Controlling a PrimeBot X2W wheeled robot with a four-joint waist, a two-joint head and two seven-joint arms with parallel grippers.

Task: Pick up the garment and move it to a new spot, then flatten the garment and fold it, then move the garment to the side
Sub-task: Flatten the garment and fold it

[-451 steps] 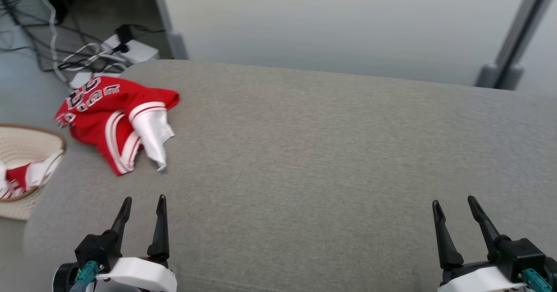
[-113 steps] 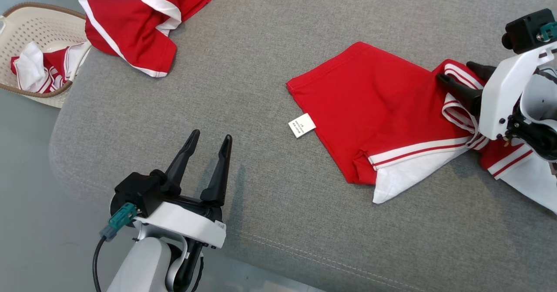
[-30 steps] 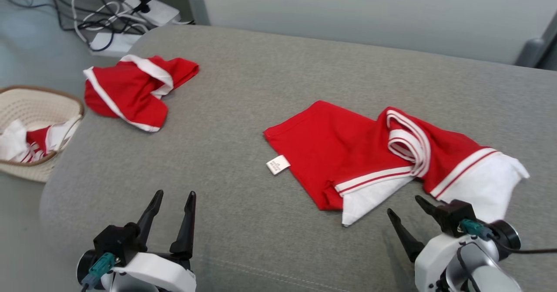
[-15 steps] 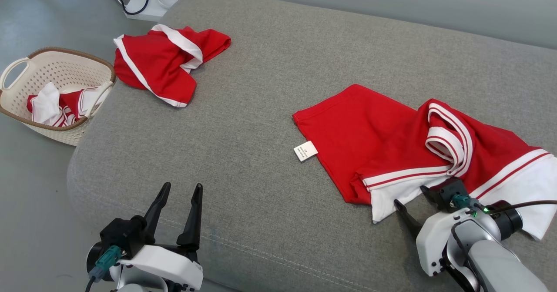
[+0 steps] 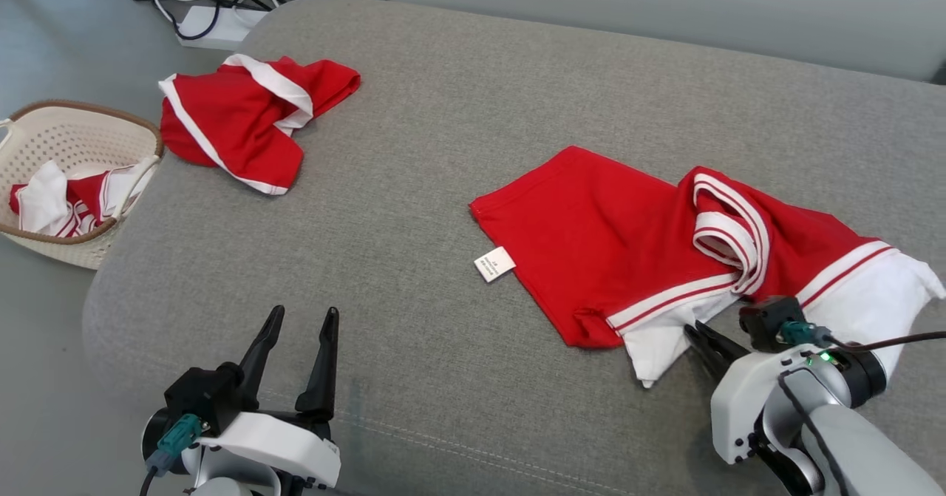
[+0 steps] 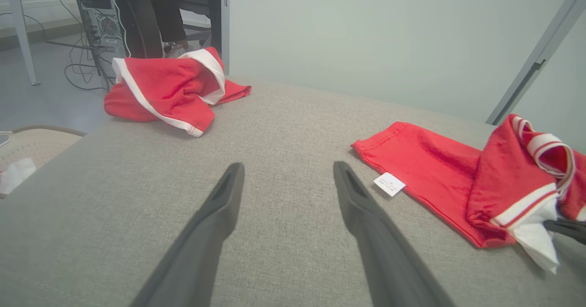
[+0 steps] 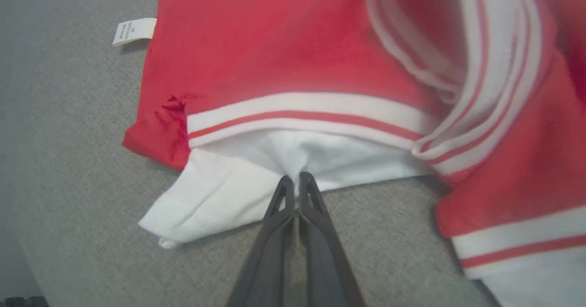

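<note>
The garment (image 5: 606, 252), a red shirt with white striped trim and white sleeves, lies crumpled on the right half of the grey cushion (image 5: 443, 148), its label at its left edge. My right gripper (image 5: 692, 330) is at its near edge, shut on the white sleeve (image 7: 229, 183). In the right wrist view the right gripper (image 7: 295, 179) pinches the puckered white cloth under the striped band of the garment (image 7: 284, 64). My left gripper (image 5: 303, 315) stands open over bare cushion at the lower left, well apart from the garment (image 6: 430, 169). The left wrist view shows the open left gripper (image 6: 286, 169).
A second red and white garment (image 5: 251, 123) lies bunched at the cushion's far left corner. A cream basket (image 5: 96, 111) holding more clothes stands on the floor to the left. Cables and a power strip (image 5: 222, 15) lie on the floor behind. A pale wall runs along the back.
My right gripper has gone from open to shut on the white sleeve at the garment's near edge. The head camera has shifted slightly. The left gripper stays open in place.
</note>
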